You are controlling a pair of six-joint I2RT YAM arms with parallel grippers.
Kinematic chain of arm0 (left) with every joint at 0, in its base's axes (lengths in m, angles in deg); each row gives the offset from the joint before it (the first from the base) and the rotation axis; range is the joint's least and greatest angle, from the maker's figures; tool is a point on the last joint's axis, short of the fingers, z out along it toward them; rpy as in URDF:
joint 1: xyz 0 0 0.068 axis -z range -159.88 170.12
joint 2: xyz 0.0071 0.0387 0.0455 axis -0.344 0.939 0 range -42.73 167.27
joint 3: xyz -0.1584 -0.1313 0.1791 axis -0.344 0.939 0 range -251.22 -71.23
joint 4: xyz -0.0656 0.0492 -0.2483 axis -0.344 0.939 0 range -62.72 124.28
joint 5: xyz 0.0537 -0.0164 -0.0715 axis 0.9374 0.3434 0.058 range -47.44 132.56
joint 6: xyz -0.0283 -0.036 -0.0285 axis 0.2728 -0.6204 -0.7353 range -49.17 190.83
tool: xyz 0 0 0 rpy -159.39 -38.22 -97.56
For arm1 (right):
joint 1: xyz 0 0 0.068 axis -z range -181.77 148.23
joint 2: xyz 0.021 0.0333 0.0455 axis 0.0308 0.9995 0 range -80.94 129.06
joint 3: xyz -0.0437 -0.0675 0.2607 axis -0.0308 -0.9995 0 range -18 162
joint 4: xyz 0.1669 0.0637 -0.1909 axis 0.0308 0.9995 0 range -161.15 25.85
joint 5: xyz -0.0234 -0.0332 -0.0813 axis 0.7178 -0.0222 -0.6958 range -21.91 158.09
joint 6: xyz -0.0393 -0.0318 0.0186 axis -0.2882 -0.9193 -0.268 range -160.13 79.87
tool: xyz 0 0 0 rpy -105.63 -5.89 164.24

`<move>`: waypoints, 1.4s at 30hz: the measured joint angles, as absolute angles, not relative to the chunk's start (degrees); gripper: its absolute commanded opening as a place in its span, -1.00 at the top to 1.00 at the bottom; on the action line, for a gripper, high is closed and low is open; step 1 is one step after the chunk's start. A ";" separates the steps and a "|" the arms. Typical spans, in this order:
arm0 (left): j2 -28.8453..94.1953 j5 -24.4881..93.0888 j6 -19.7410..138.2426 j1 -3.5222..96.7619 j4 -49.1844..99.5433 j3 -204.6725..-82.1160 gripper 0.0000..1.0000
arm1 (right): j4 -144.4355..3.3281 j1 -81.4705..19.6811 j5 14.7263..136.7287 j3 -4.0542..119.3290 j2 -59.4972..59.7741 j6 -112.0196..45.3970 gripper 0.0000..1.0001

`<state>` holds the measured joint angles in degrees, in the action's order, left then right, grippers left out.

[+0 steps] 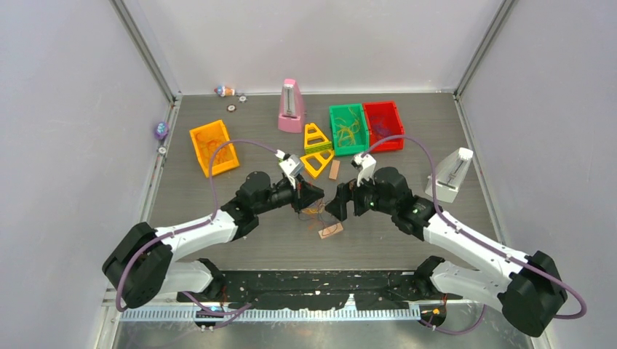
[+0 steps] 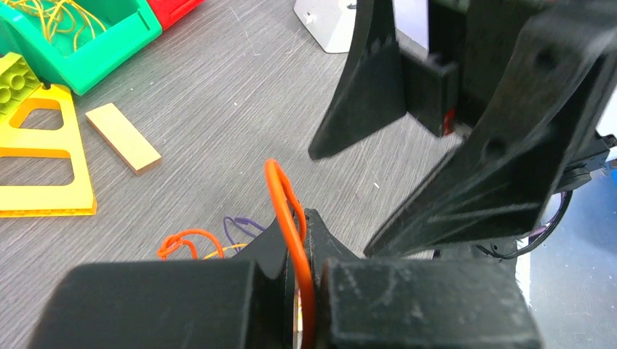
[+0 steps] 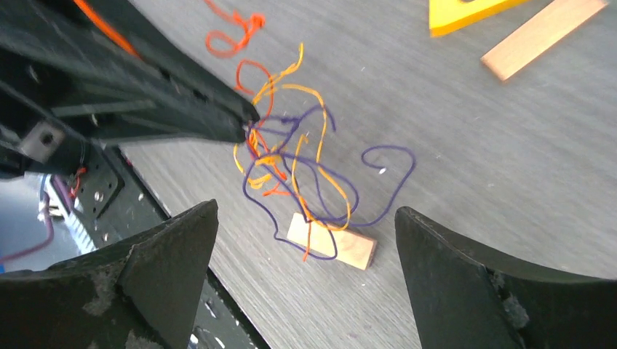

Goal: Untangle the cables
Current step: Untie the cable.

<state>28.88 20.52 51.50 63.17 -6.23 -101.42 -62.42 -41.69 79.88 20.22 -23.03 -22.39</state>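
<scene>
One wooden block [image 3: 332,246] lies under the cables [image 3: 298,167]; above it, left gripper [image 2: 298,231] pinches them, right gripper [image 3: 305,212] gapes wide.

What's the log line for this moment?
left gripper: shut on orange cable | right gripper: open, facing tangle | tangle: unsorted, overlapping wooden block

The table [image 3: 509,182] is matt grey with fine wood-like grain. The cables [image 3: 298,174] look smooth and plastic-coated. The right gripper [image 3: 305,211] and left gripper [image 2: 302,222] are matt black plastic, slightly rough. Just ahead of the right one, a block [image 3: 338,247] is pale bare wood.
</scene>
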 measured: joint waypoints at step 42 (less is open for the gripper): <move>1.58 45.00 37.29 25.62 39.21 -112.37 1.00 | -61.46 -18.50 55.73 2.67 -39.77 -9.91 0.90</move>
<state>1.58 45.00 37.29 25.62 39.21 -112.37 -61.46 -18.50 55.73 2.67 -39.77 -9.91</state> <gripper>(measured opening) 0.005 0.075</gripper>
